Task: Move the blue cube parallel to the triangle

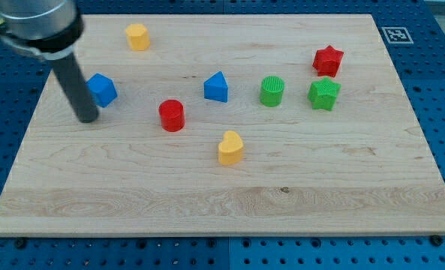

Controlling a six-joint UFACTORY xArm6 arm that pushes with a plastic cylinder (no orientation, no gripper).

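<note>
The blue cube lies near the board's left side. The blue triangle lies near the middle, to the cube's right at about the same height in the view. My tip stands on the board at the cube's lower left, right beside it; whether it touches the cube I cannot tell. The rod rises from there to the view's top left.
A red cylinder lies between cube and triangle, a little lower. A yellow heart lies below the triangle. A yellow block is at the top. A green cylinder, green star and red star lie right.
</note>
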